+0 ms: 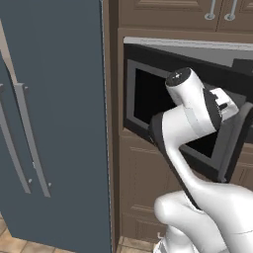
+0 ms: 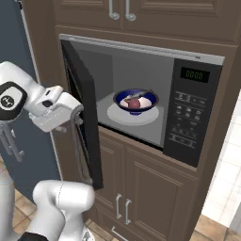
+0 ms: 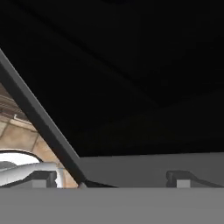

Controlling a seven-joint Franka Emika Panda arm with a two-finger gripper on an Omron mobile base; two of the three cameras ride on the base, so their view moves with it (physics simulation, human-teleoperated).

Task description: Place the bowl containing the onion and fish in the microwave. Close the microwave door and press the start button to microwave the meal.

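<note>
Your tool [image 3: 112, 177] stands spread wide and empty, its two dark tips pressed close against the outer face of the microwave door [image 2: 84, 113], which hangs open at a wide angle from its left hinge. The step in hand, as I judge it, is swinging that door shut: keep the push square on the panel, away from the hinge side, and follow the arc until the door meets the black front flush. Do not let the tips slide off the silver-grey frame. Inside the microwave [image 2: 141, 89] the bowl [image 2: 136, 101], dark blue outside and within, sits centred on the white turntable, holding the reddish-brown onion [image 2: 134, 103]; the fish is too small to make out clearly.
</note>
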